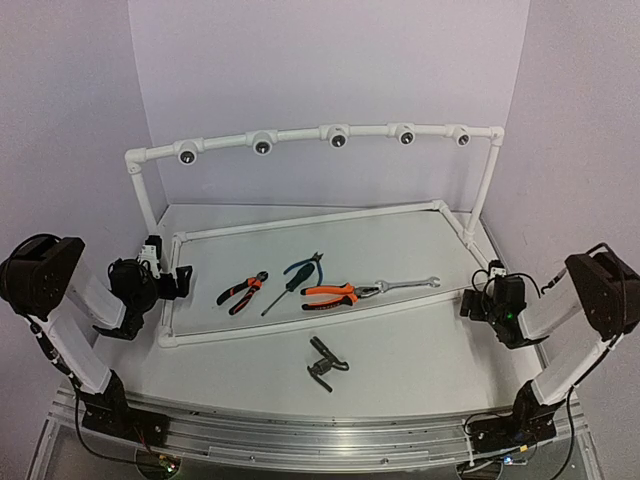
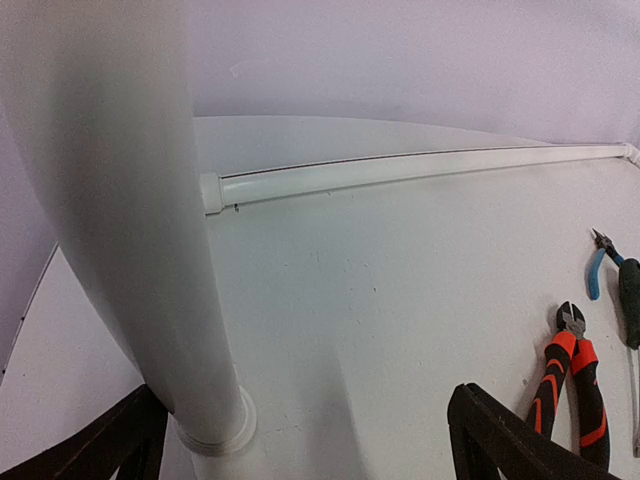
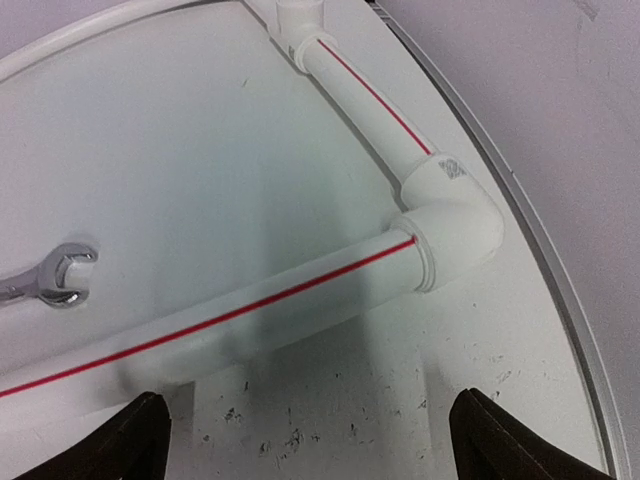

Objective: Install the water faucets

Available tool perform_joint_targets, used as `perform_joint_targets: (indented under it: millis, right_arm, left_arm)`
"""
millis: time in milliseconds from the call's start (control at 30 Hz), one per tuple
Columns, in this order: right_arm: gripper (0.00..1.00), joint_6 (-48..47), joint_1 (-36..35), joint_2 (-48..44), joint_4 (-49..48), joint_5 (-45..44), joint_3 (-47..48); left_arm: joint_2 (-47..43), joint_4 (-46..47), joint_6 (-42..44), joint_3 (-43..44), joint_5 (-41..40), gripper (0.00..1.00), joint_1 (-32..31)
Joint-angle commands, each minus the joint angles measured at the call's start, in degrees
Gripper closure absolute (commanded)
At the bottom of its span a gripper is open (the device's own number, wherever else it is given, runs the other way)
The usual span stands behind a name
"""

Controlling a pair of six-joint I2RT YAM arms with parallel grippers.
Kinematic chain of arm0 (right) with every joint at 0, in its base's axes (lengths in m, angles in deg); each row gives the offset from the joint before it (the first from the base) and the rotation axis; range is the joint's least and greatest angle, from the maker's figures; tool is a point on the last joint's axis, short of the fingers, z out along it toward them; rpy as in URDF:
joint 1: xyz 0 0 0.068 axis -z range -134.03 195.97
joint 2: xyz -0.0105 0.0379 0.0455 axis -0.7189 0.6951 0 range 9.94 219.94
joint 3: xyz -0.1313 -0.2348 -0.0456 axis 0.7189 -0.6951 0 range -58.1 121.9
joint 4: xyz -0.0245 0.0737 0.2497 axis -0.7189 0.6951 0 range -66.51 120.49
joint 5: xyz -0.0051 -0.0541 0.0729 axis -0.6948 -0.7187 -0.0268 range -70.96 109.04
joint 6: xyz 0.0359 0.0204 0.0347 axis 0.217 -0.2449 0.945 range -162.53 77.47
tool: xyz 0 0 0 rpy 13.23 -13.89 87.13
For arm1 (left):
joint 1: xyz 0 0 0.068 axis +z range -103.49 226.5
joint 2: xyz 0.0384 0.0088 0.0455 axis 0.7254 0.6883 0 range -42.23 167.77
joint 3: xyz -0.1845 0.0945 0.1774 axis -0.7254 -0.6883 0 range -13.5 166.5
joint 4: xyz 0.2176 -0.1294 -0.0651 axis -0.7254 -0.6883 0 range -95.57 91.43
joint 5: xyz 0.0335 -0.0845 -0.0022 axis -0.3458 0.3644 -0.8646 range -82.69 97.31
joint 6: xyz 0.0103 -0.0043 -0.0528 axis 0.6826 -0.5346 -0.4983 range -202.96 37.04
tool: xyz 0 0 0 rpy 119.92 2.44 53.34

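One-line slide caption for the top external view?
Both arms out wide, left pincer and right pincer open; black faucet lies on the table outside the pipe frame.

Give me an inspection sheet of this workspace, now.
Surface: white table, dark specks near the right gripper.
Job's things: black faucet lying on the table outside the pipe frame; five dark sockets on its top rail.
Clutter: orange cutters, orange pliers, blue-handled pliers, screwdriver, wrench, all inside the frame.
Grippers: left gripper and right gripper open, empty.
Cables: black leads at both arm bases.
Surroundings: lilac walls.
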Motion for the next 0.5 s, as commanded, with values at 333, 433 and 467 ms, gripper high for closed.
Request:
perform_joint_targets:
  millis: [333,433,467]
  right_arm:
    - [0.02,19.9,-0.8,-16.5,43.4,17.1,18.0]
    - [0.03,26.0,-3.1,-19.9,49.0,15.8,19.0]
    - [0.04,28.9,-4.5,-20.7,52.3,15.7,19.5]
  left_arm:
    - [-11.2,-26.5,7.5,11.3,14.6,0.0,-0.1]
    - [-16.8,-32.3,7.2,11.5,18.8,0.0,-0.1]
    - [-18.8,-31.7,6.5,10.1,18.8,0.0,-0.1]
